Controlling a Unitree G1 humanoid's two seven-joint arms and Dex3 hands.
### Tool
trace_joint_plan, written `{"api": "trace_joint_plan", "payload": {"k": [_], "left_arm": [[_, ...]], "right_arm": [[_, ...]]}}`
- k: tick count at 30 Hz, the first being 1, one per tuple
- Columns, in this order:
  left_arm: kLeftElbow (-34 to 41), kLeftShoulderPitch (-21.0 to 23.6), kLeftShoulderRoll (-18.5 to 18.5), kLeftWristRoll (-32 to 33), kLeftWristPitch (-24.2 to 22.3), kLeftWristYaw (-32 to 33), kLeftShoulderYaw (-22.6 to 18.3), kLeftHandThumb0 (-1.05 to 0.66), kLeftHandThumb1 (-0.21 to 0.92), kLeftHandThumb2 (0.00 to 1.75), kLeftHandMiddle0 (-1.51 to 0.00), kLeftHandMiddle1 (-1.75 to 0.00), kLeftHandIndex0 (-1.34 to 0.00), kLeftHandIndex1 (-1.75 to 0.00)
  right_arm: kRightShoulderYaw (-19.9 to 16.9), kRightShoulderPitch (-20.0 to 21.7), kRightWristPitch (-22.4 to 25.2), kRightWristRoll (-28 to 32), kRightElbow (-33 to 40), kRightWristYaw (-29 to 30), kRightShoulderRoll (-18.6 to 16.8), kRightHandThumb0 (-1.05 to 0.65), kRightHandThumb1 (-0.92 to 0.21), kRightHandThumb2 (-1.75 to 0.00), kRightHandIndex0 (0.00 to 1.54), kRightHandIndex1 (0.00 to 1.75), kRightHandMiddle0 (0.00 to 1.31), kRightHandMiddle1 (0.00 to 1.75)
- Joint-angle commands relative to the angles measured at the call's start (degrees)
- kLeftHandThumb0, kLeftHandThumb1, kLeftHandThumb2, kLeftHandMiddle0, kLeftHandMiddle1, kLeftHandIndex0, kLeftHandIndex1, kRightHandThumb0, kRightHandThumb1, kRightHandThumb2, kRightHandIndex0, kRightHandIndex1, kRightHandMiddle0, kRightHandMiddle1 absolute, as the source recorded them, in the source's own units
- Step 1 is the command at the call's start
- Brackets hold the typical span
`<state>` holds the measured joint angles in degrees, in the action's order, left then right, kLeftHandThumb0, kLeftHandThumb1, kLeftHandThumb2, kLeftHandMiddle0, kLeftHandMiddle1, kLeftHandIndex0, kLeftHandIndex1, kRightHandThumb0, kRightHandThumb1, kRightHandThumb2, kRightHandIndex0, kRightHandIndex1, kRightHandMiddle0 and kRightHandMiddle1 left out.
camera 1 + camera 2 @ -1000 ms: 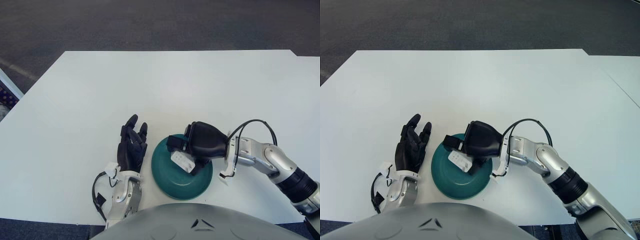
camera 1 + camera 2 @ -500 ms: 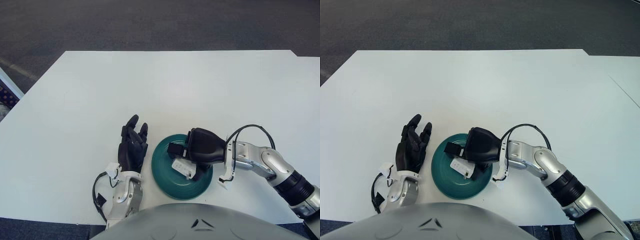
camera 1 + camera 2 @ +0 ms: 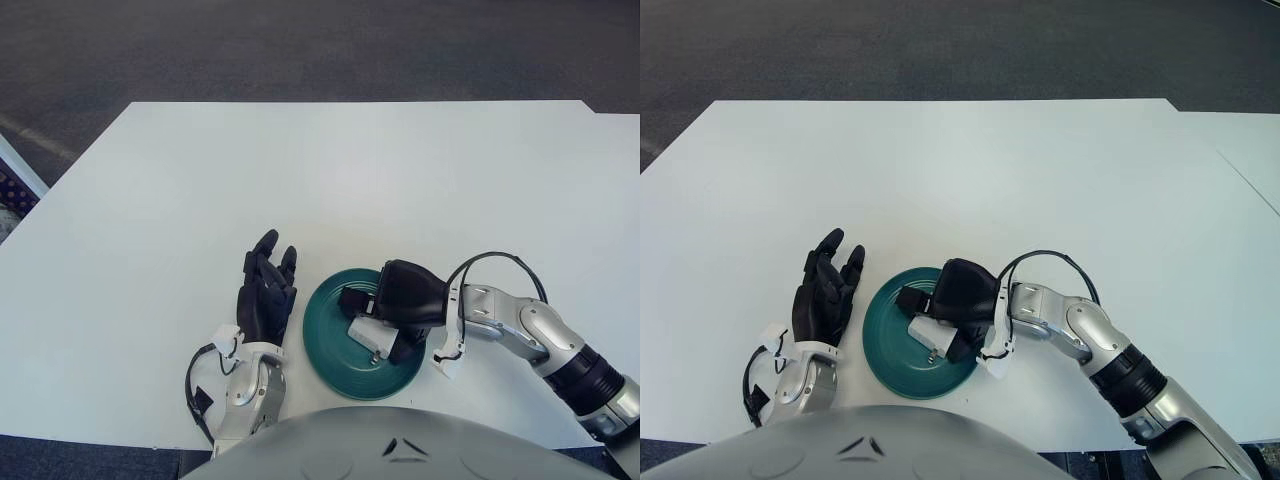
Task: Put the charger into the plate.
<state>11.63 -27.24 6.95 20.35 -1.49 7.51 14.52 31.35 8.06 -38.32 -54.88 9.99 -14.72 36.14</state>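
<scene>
Right hand [image 3: 385, 310] has sunk lower into the plate [image 3: 330, 362], fingers curled on the charger [image 3: 368, 333], which now looks close to touching down. Release seems next. Left hand [image 3: 264, 295] shows just left of the plate, fingers loosely spread, holding nothing.

No legible text, label, brand or number on anything here.

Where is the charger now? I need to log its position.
In both views the charger is low and near the centre, over the green plate, at the right hand's fingers.
</scene>
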Motion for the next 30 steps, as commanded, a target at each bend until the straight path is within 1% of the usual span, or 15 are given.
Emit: {"api": "trace_joint_plan", "payload": {"k": [1, 4, 6, 7, 9, 10, 11, 12, 13, 15, 18, 19, 22, 28, 30], "left_arm": [[-0.8, 0.0, 3.8, 1.9, -0.3, -1.3, 0.1, -0.81, 0.92, 0.93, -0.42, -0.02, 0.0, -0.82], [-0.9, -0.3, 4.7, 3.9, 0.7, -2.3, 0.0, -0.84, 0.92, 0.92, -0.41, -0.01, 0.0, -0.81], [-1.4, -0.1, 5.3, 5.1, 1.3, -2.5, -0.5, -0.85, 0.92, 0.92, -0.4, -0.01, 0.0, -0.79], [-1.6, 0.1, 5.5, 5.4, 1.5, -2.5, -0.8, -0.86, 0.92, 0.92, -0.4, -0.01, 0.0, -0.78], [-2.1, 0.4, 5.6, 5.4, 2.1, -2.2, -1.1, -0.86, 0.92, 0.92, -0.39, -0.01, 0.0, -0.77], [-2.5, 0.5, 5.7, 4.7, 2.7, -1.7, -1.0, -0.87, 0.92, 0.92, -0.39, -0.01, 0.0, -0.76], [-2.8, 0.6, 5.7, 4.2, 3.2, -1.3, -1.0, -0.87, 0.92, 0.92, -0.39, 0.0, 0.0, -0.76], [-3.3, 0.7, 5.6, 2.6, 4.3, -0.5, -0.8, -0.87, 0.92, 0.92, -0.39, 0.0, 0.0, -0.75], [-3.7, 0.8, 5.5, 1.5, 5.0, 0.0, -0.7, -0.87, 0.92, 0.93, -0.39, 0.0, 0.0, -0.75], [-4.8, 0.8, 5.5, -1.1, 6.8, 1.1, -0.2, -0.86, 0.92, 0.94, -0.39, 0.0, 0.0, -0.72], [-6.9, 0.5, 5.1, -5.7, 9.0, 3.1, 1.0, -0.87, 0.92, 0.97, -0.37, 0.0, 0.0, -0.7], [-7.3, 0.6, 5.1, -6.4, 9.3, 3.4, 1.2, -0.87, 0.92, 0.97, -0.36, 0.0, 0.0, -0.68], [-10.5, 1.9, 4.8, -7.0, 10.8, 2.9, 0.3, -0.87, 0.92, 0.98, -0.33, 0.0, 0.0, -0.65], [-13.0, 3.1, 4.3, -5.2, 12.6, 0.2, -0.6, -0.89, 0.92, 0.98, -0.3, 0.0, 0.0, -0.6], [-13.4, 3.6, 4.0, -3.8, 12.6, -1.5, -0.8, -0.89, 0.92, 1.0, -0.27, -0.01, 0.0, -0.49]], "right_arm": [[0.7, 0.9, -0.4, -0.5, -1.8, -0.7, -0.4, -0.57, -0.89, -0.7, 1.11, 1.75, 0.82, 1.75], [0.5, 0.6, -0.3, -0.7, -2.7, -0.1, -0.4, -0.61, -0.91, -0.7, 0.93, 1.75, 0.65, 1.75], [-0.4, 0.0, 0.0, -0.1, -2.9, 0.0, 0.1, -0.67, -0.92, -0.72, 0.79, 1.75, 0.47, 1.75], [-0.9, -0.4, 0.2, 0.4, -2.7, -0.1, 0.5, -0.72, -0.92, -0.76, 0.53, 1.66, 0.31, 1.71], [-1.9, -0.9, 0.2, 1.6, -2.0, -0.5, 1.4, -0.78, -0.92, -0.8, 0.3, 1.59, 0.16, 1.69], [-2.9, -1.4, 0.2, 3.0, -0.9, -1.5, 2.5, -0.81, -0.92, -0.82, 0.21, 1.37, 0.1, 1.48], [-3.7, -1.8, 0.3, 4.1, -0.1, -2.3, 3.4, -0.82, -0.92, -0.83, 0.19, 1.24, 0.08, 1.36], [-4.5, -2.0, 1.5, 5.9, 1.2, -4.9, 4.1, -0.84, -0.92, -0.85, 0.17, 1.02, 0.05, 1.17], [-4.8, -2.1, 2.5, 7.1, 1.9, -6.7, 4.4, -0.86, -0.92, -0.87, 0.14, 0.9, 0.04, 1.03], [-5.9, -2.5, 5.7, 10.3, 4.5, -11.8, 5.1, -0.91, -0.92, -0.93, 0.11, 0.46, 0.02, 0.64], [-7.8, -5.2, 12.0, 13.3, 8.3, -16.4, 4.3, -0.97, -0.92, -0.98, 0.06, 0.18, 0.0, 0.3], [-8.3, -5.7, 13.2, 13.9, 9.2, -17.3, 4.2, -0.99, -0.92, -1.0, 0.04, 0.11, 0.0, 0.2], [-10.5, -8.1, 17.0, 16.2, 13.8, -18.7, 3.6, -1.03, -0.92, -1.01, 0.01, 0.04, 0.0, 0.07], [-11.2, -10.0, 19.1, 15.9, 16.0, -17.3, 1.3, -1.05, -0.92, -1.0, 0.0, 0.0, 0.0, 0.01], [-11.2, -10.4, 19.0, 15.8, 16.4, -16.0, 0.1, -1.05, -0.92, -0.99, 0.0, 0.0, 0.0, 0.0]]}}
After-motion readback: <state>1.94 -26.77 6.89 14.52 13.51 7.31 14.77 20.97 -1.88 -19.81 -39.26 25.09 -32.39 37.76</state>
